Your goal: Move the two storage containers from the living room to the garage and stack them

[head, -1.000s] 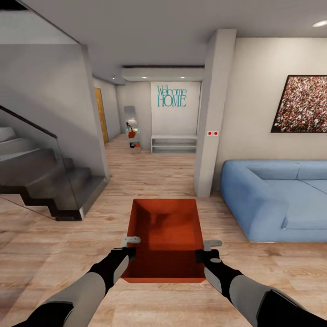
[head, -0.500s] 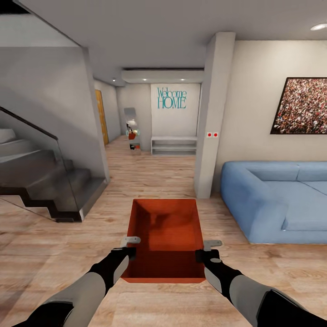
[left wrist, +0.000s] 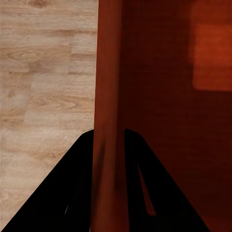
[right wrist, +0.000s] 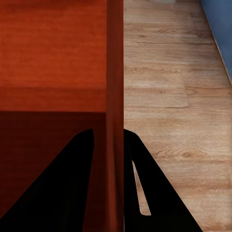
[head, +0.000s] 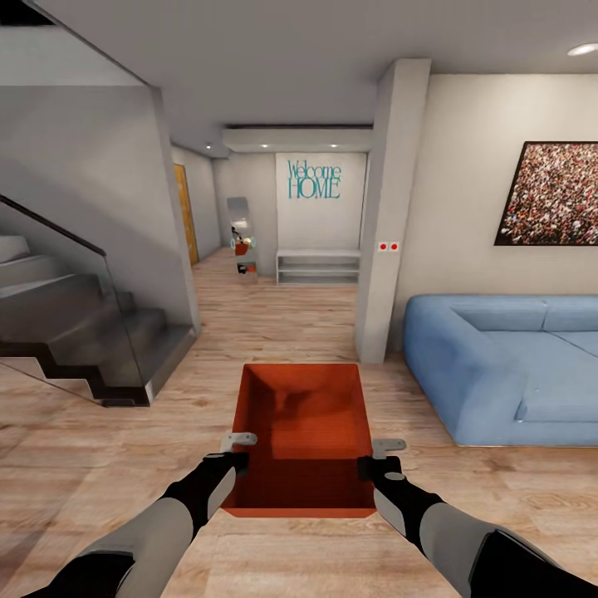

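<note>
Storage container (head: 303, 436), an orange-red open bin, hangs above the light wood plank floor (head: 100, 465), carried between both hands in front of the robot. Compared with half a second ago nothing has shifted; a second ago the whole view sat slightly differently, so the camera moved a little. The bin's long axis points straight away from the robot, toward the hallway, its open top facing up. The left hand (head: 235, 457) pinches the bin's left wall, and the right hand (head: 374, 463) pinches its right wall; each wrist view shows the thin wall clamped between black fingers (left wrist: 77, 193). A blue sofa (head: 507, 365) stands to the right, a dark staircase (head: 75, 332) to the left, and teal "Welcome HOME" lettering (head: 314, 178) marks the far wall.
</note>
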